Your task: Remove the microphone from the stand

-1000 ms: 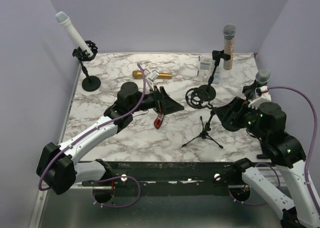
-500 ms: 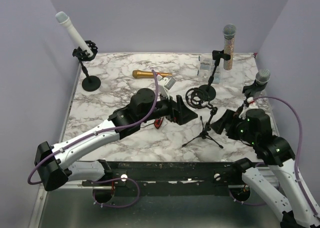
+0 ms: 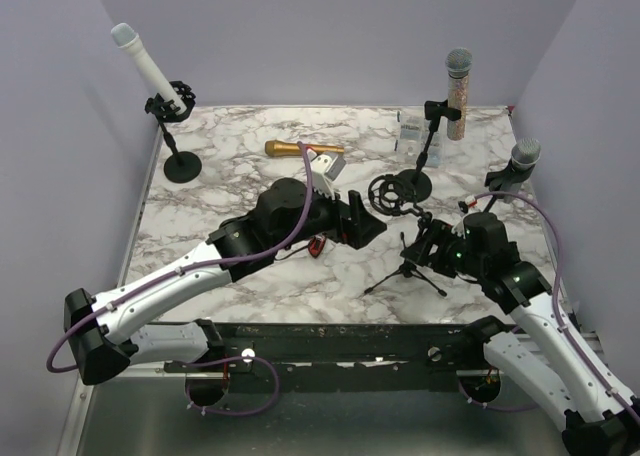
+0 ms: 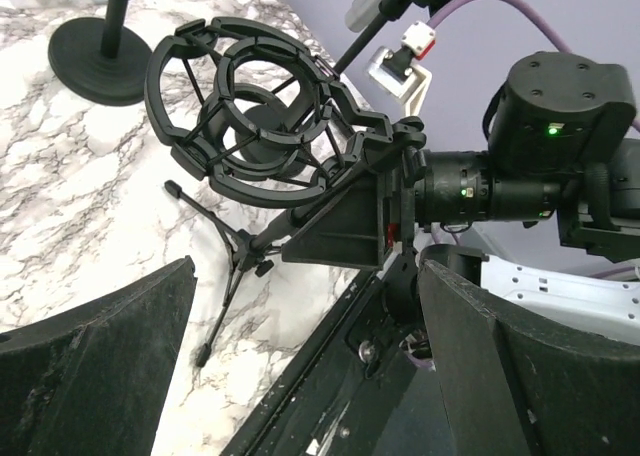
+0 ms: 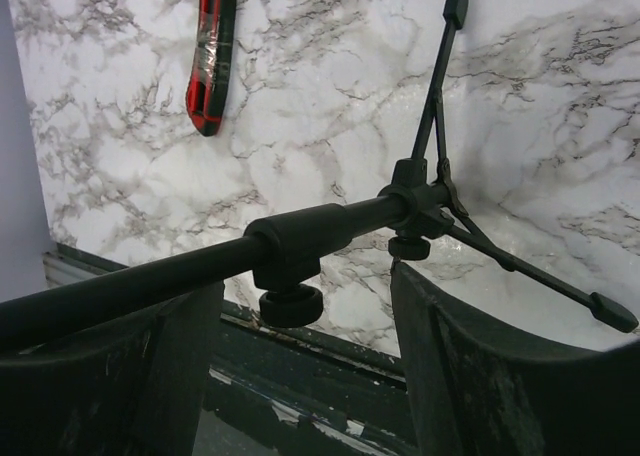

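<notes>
A black tripod stand [image 3: 405,266] with an empty ring-shaped shock mount [image 3: 393,191] stands at the table's middle right. My left gripper [image 3: 368,224] is open and empty just left of the mount, which fills the left wrist view [image 4: 250,106]. My right gripper [image 3: 425,241] is open, with both fingers beside the stand's pole [image 5: 300,241] and not clamped on it. A white microphone [image 3: 140,61] sits in a stand at the far left. A glitter-bodied microphone [image 3: 458,86] sits in a stand at the back right. A grey-headed microphone [image 3: 525,156] is at the right edge.
A gold microphone [image 3: 290,148] lies on the marble table [image 3: 220,186] at the back middle. A red and black tool [image 3: 318,244] lies under my left arm and shows in the right wrist view [image 5: 215,51]. A round stand base [image 3: 182,166] sits at the back left.
My left arm has moved only a little and kept its open gripper beside the shock mount. My right gripper has moved left and down until its fingers are beside the tripod stand's pole.
</notes>
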Robot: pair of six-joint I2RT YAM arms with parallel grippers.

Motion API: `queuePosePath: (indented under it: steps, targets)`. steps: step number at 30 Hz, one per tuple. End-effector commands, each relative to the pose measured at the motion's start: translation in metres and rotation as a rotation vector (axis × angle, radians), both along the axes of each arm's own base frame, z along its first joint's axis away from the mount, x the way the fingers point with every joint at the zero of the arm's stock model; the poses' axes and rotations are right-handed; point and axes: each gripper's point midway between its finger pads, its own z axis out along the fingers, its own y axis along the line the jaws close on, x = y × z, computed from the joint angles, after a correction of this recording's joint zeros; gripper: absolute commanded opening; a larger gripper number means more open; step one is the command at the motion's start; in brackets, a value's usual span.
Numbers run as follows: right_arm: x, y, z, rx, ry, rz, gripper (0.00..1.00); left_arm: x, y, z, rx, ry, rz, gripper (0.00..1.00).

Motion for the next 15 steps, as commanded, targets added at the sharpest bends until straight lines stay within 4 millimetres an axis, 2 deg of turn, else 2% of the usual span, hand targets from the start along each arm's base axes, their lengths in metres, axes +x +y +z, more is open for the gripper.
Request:
queuePosePath:
  steps: [1, 6, 10, 15]
  targets:
    - [0.004, 0.007, 0.002, 0.019, -0.034, 0.033, 0.69, 0.0, 0.014, 0.023, -0.036, -0.067, 0.038, 0.9]
    - [0.001, 0.007, -0.002, 0.014, -0.015, 0.045, 0.56, 0.0, 0.016, 0.022, -0.038, -0.074, 0.044, 0.9]
    - [0.001, 0.01, 0.003, 0.026, -0.02, 0.056, 0.43, 0.001, 0.015, 0.018, -0.025, -0.072, 0.044, 0.9]
    - [0.001, 0.023, -0.001, 0.08, -0.024, 0.109, 0.17, 0.0, 0.017, 0.016, -0.016, -0.076, 0.042, 0.91]
